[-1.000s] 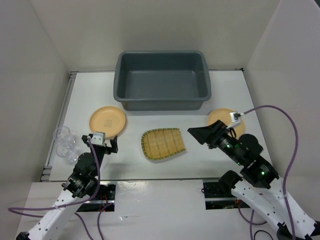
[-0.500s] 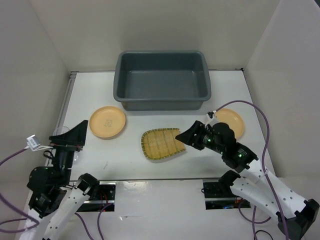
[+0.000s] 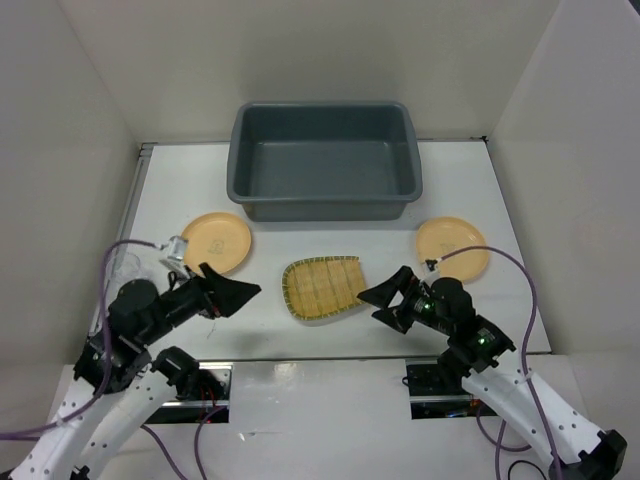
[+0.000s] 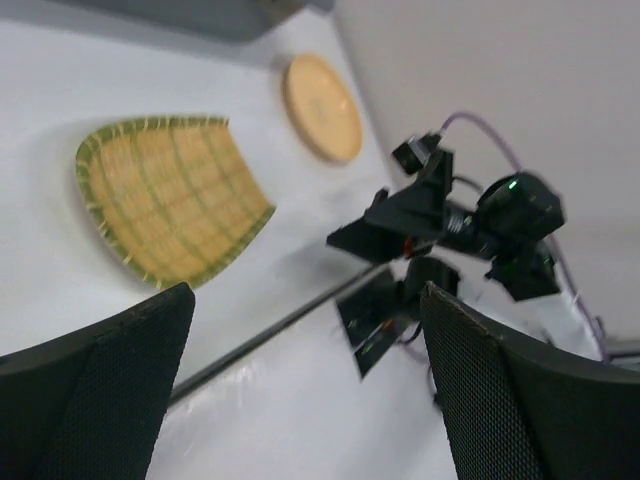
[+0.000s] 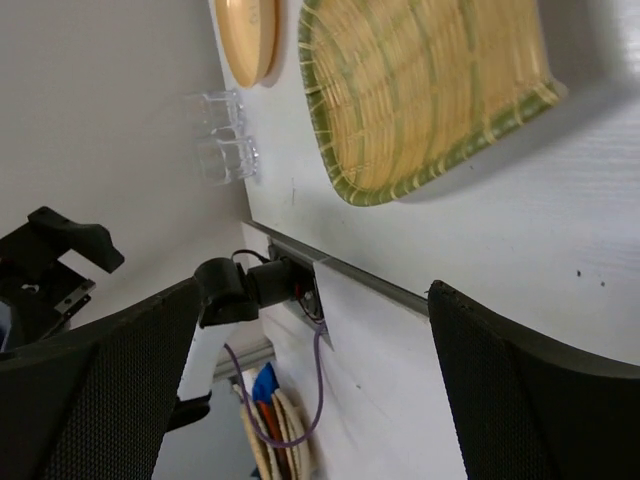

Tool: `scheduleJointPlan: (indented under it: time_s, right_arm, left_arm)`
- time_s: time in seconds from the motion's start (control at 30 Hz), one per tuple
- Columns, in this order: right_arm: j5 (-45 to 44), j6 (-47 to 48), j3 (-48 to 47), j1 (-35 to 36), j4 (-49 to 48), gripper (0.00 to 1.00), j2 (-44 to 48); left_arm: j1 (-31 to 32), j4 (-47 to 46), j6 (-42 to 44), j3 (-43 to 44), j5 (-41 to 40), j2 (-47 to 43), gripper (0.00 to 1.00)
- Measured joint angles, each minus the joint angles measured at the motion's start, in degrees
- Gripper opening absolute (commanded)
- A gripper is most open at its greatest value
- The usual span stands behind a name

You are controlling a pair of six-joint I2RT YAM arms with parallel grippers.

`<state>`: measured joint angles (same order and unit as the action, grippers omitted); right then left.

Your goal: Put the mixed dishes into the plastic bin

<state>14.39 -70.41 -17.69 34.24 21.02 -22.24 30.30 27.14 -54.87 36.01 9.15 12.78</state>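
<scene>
White walls boxed the bench point(image 3: 190, 190) on three sides, and the plastic bin point(image 3: 325, 208) sat against the far one with nothing visible inside. All three dishes lay on the bench outside the bin. The slatted tray point(image 3: 322, 287) was in front of the middle of its front wall. One plate point(image 3: 215, 243) lay off its front left corner and the other plate point(image 3: 452, 247) off its front right corner.

The left gripper point(image 3: 240, 293) hung well above the bench before the bin's left half, jaws spread wide and holding nothing. The right gripper point(image 3: 375, 303) mirrored it before the right half, equally open and empty. Both pointed inward at the tray, so the likeliest trouble was the two meeting over it.

The tray lay flat, and a finger might shove it along the bench instead of getting under its rim. Clear cups point(image 5: 222, 140) stood well left of the bin, close to the left arm, and a wide elbow swing could topple them. A dish carried low would probably strike the bin's front rim.

Bare bench lay open between the bin's front wall and the dishes, and the bin's mouth looked generous.
</scene>
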Motion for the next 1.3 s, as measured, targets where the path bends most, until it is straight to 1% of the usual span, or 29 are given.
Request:
scheduleJointPlan:
  time_s: [0.1, 0.2, 0.3, 0.4, 0.5, 0.6, 0.67, 0.7, 0.77, 0.8, 0.87, 0.93, 0.97, 1.03, 1.1, 1.23, 1.3]
  right_arm:
    - [0.24, -4.55, 4.13, -0.02, 0.20, 0.99, 3.87]
    - [0.37, -9.25, 9.03, -0.02, 1.01, 0.99, 9.01]
    - [-0.11, -14.21, 13.22, 0.00, 2.51, 0.99, 15.17]
    - [-1.66, -18.18, 14.27, 0.11, 2.89, 0.99, 20.31]
    - [-3.06, -20.20, 14.29, 0.50, 2.56, 0.99, 19.87]
    - [-4.85, -20.06, 14.03, 0.63, 2.08, 0.99, 14.38]
    - [-6.58, -18.21, 12.22, 0.74, 2.51, 0.99, 8.02]
    - [-7.48, -16.55, 9.57, 0.96, 2.75, 0.99, 2.16]
    - [-9.88, -12.94, 0.26, 2.62, 3.69, 0.99, -13.88]
    - [-11.72, -11.56, -4.74, 4.63, 3.72, 0.99, -21.11]
    - [-15.76, -9.03, -15.32, 11.58, 1.95, 0.99, -34.75]
    - [-17.42, -7.61, -21.94, 17.44, -1.20, 0.99, -43.32]
    - [-17.90, -7.08, -24.17, 19.43, -2.21, 0.99, -46.18]
    - [-18.99, -6.58, -26.05, 21.16, -2.80, 0.99, -49.00]
    - [-20.57, -6.36, -26.08, 21.29, -2.14, 0.99, -49.42]
    - [-22.82, -6.36, -25.77, 21.24, -1.27, 0.99, -47.41]
    - [-23.63, -6.16, -25.77, 21.24, -0.66, 0.99, -46.34]
  left_arm:
    - [0.02, 5.42, 5.77, 4.81, 3.48, 11.58, 1.00]
    - [0.02, 13.92, 11.26, 10.32, 3.74, 24.46, 1.00]
    - [0.02, 20.65, 16.20, 15.96, 3.19, 34.01, 1.00]
    - [0.02, 24.09, 18.93, 18.88, 2.56, 36.52, 1.00]
    - [0.02, 23.71, 19.87, 19.21, 3.21, 34.16, 1.00]
    - [0.02, 22.10, 18.62, 18.08, 4.96, 32.37, 1.00]
    - [0.09, 22.10, 18.69, 17.55, 6.16, 34.03, 1.00]
    - [0.24, 22.34, 19.02, 17.49, 6.36, 35.71, 1.00]
    - [0.68, 23.06, 20.39, 17.79, 6.12, 40.11, 1.00]
    - [0.87, 23.26, 21.03, 17.90, 5.84, 42.34, 1.00]
    - [1.03, 24.76, 22.18, 18.78, 5.05, 44.96, 1.00]
    - [1.03, 25.68, 23.30, 20.74, 4.66, 46.03, 1.00]
    - [1.03, 25.79, 23.52, 21.77, 4.68, 46.23, 1.00]
    - [1.03, 25.33, 23.71, 23.19, 4.96, 46.34, 1.00]
    - [1.03, 25.00, 23.85, 23.19, 6.05, 46.34, 1.00]
    - [1.03, 24.09, 23.28, 20.35, 9.03, 45.81, 1.00]
    - [1.03, 21.84, 22.51, 17.42, 11.19, 44.41, 1.00]
